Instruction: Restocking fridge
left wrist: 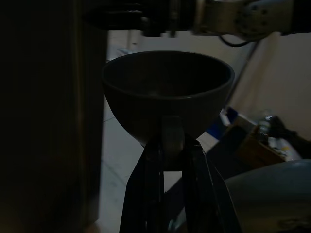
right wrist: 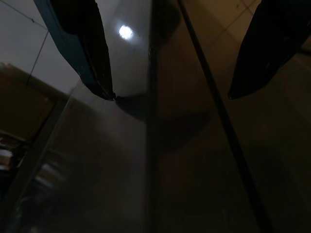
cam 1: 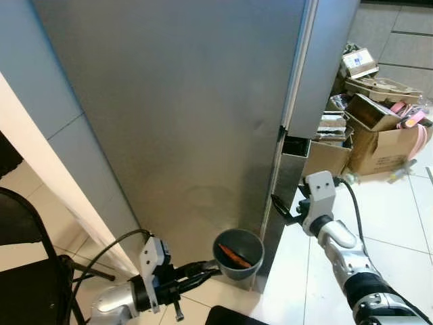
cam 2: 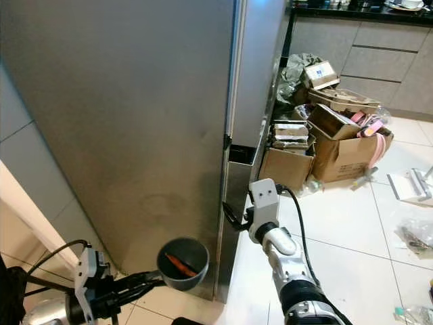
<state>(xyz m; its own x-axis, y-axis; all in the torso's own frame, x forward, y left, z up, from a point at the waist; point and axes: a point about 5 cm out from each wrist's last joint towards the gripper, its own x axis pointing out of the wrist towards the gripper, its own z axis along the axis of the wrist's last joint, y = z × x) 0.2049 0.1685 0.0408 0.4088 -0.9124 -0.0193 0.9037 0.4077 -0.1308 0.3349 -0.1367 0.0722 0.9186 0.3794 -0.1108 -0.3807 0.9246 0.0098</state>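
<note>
The steel fridge point(cam 1: 196, 115) takes up the head view from nine to one o'clock, its door closed. At two o'clock, cardboard boxes point(cam 1: 369, 132) are piled on the tiled floor point(cam 1: 399, 210). At six o'clock the left gripper point(cam 1: 210, 271) has its fingers clamped on a dark bowl point(cam 1: 238, 254) holding an orange piece. The right gripper point(cam 1: 279, 205), fingers spread, reaches the door's edge.

The floor is of large glossy white tiles point(cam 2: 352, 223) with thin dark joints; a heap of open brown cardboard boxes point(cam 2: 325, 145) stands on it near the grey kitchen cabinets point(cam 2: 379, 61), which carry a dark countertop point(cam 2: 352, 12); a pale cream wall strip point(cam 1: 61, 183) runs down on the left side; a black chair point(cam 1: 27, 264) stands beside it; the light is soft and even.
</note>
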